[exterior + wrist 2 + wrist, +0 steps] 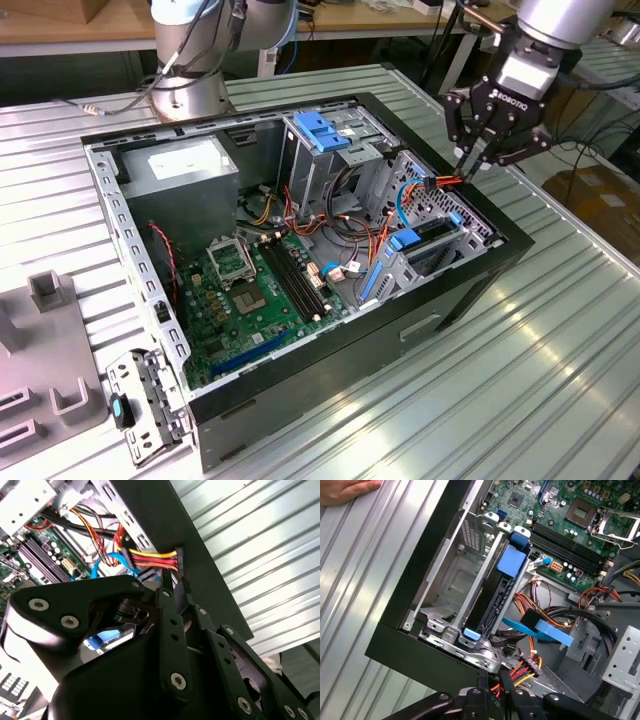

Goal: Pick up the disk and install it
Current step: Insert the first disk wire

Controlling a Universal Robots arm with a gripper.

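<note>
Ribbed table [560,340] bare metal, shiny. Case [330,385] matt black outside, grey sheet metal inside. Disk [493,604] rails blue plastic.

Yellow-red-black cable [150,559], green motherboard [245,295], blue-railed disk [494,601], black hand [467,165], ribbed silver table [520,380]

Pincer [468,166] pinches orange-wired connector [450,181] above open computer case [330,392].

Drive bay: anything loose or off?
Yes. The power connector with red and yellow wires is held unplugged at the case edge by the gripper, though the disk sits in its bay. A hand rests on the table.
</note>
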